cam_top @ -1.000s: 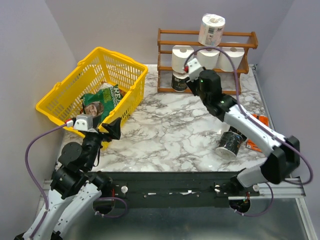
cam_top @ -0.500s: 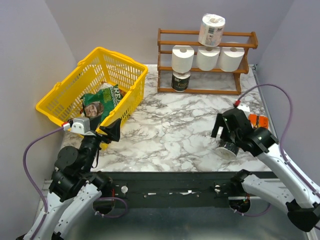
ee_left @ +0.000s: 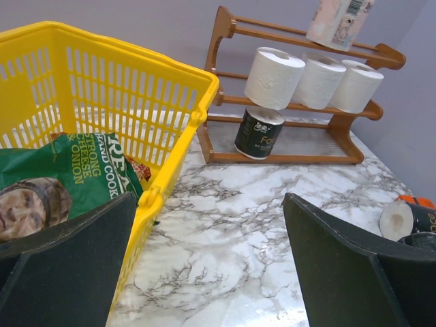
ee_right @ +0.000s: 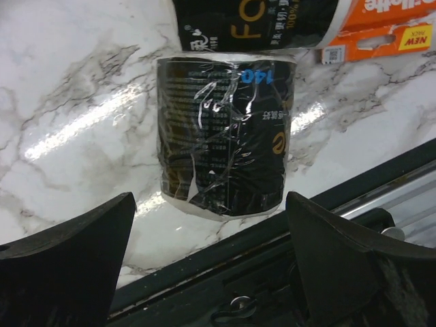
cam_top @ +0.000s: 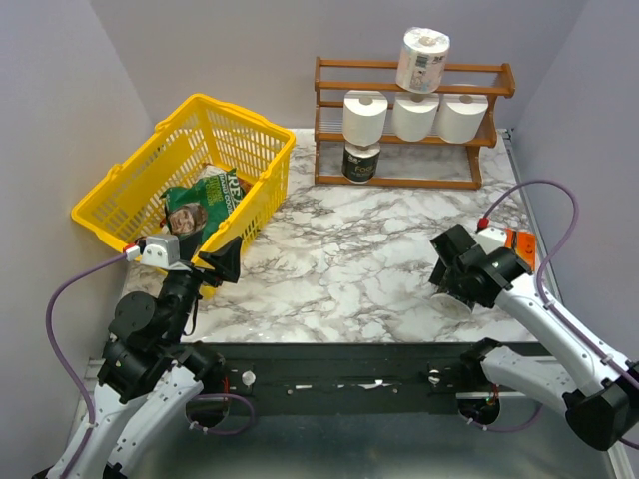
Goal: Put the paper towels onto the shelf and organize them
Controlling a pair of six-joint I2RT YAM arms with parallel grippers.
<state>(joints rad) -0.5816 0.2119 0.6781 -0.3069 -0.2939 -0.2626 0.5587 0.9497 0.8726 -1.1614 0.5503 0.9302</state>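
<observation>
1. Shelf [cam_top: 319,110] of reddish wood stands at the back of the marble table [cam_top: 339,249]; three white rolls [cam_top: 415,115] sit side by side on its middle tier.
2. One printed roll [cam_top: 422,59] stands upright on the shelf's top rail, and a black-wrapped roll [cam_top: 360,163] stands on its bottom tier, under the leftmost white one.
3. Well in front of the shelf's right end, a second black roll [ee_right: 225,136] lies on its side on the table, with a third black roll [ee_right: 255,20] just beyond it and an orange packet [ee_right: 381,34] beside that.
4. The right gripper [ee_right: 210,201] hovers over the second black roll, its fingers spread wider than the roll and holding nothing.
5. The left gripper [ee_left: 210,204] hangs well in front of the shelf's left end, spread wide and empty, beside a yellow basket [cam_top: 245,115] that holds a green snack bag [cam_top: 200,205].
</observation>
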